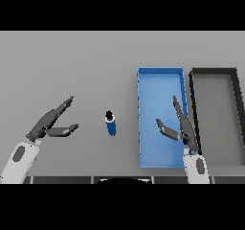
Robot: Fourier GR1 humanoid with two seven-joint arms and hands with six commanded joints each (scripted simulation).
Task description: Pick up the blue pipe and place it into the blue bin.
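Observation:
A small blue pipe [111, 123] with a black top stands upright on the grey table, left of the blue bin [161, 79]. My left hand [51, 121] hovers open to the pipe's left, well apart from it, fingers straight and thumb spread. Over the bin's near right part hangs my right hand [182, 127], open as well, with its fingers pointing away and the thumb reaching left. Neither hand holds anything.
A black bin [214, 71] with a grey floor stands directly right of the blue bin, their long sides almost touching. The grey table [72, 66] stretches far to the left and back.

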